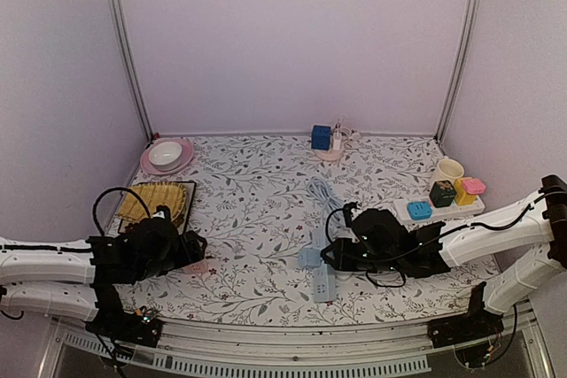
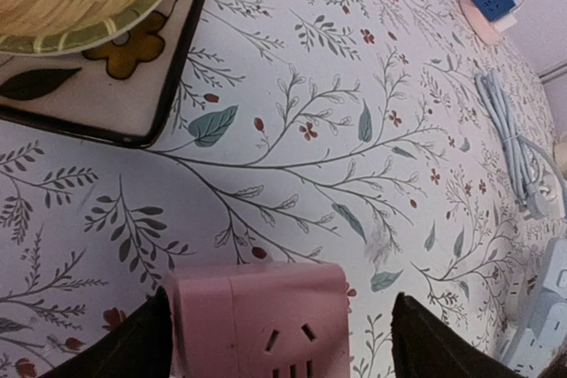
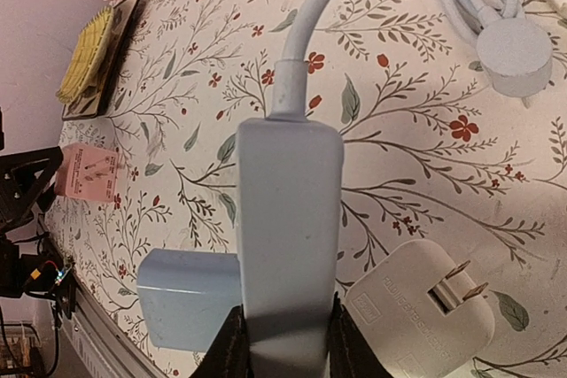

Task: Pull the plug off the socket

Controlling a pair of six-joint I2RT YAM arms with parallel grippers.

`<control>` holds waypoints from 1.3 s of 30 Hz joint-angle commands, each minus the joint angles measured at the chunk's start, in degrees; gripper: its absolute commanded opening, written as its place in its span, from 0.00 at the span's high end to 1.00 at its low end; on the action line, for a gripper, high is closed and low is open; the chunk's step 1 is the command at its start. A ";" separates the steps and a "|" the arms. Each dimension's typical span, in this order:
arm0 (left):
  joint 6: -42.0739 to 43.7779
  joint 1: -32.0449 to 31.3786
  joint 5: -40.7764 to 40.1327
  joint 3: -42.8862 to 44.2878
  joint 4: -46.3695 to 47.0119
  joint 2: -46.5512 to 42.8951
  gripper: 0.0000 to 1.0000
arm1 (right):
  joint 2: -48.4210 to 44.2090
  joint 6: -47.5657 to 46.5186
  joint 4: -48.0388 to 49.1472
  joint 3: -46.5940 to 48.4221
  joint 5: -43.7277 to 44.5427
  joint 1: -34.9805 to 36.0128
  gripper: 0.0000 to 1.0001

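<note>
A pale blue power strip point(image 3: 288, 210) lies near the table's front middle, also in the top view point(image 1: 322, 279), its cord running away to a coil. My right gripper point(image 3: 288, 343) is shut on its middle, one finger on each side. A light blue cube adapter point(image 3: 186, 298) sits against its left side. A white plug point(image 3: 421, 307) lies loose on its right, prongs showing. A pink cube plug point(image 2: 257, 316) rests on the cloth at front left, also in the top view point(image 1: 197, 265). My left gripper point(image 2: 279, 343) is open around it, with a wide gap on the right.
A black tray point(image 1: 188, 210) with a bamboo plate stands at the left, a pink plate with a bowl point(image 1: 166, 157) behind it. A blue cube point(image 1: 321, 137) stands at the back. A white strip with coloured adapters point(image 1: 443, 205) and a cup point(image 1: 448, 170) stand at the right. The coiled cord point(image 1: 321, 192) lies mid-table.
</note>
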 commanded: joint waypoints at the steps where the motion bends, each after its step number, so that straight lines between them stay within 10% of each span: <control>1: -0.73 0.58 -4.37 1.86 -5.99 -3.98 0.14 | -0.51 -1.32 3.91 0.43 -0.45 -0.07 0.97; 27: 5.23 -18.20 10.56 22.81 18.03 29.75 0.20 | 1.61 -4.43 -0.37 7.67 5.31 5.10 0.97; 39: 3.93 -18.87 13.13 22.18 24.80 32.03 0.24 | 3.35 -5.18 -1.19 10.46 5.35 5.90 0.97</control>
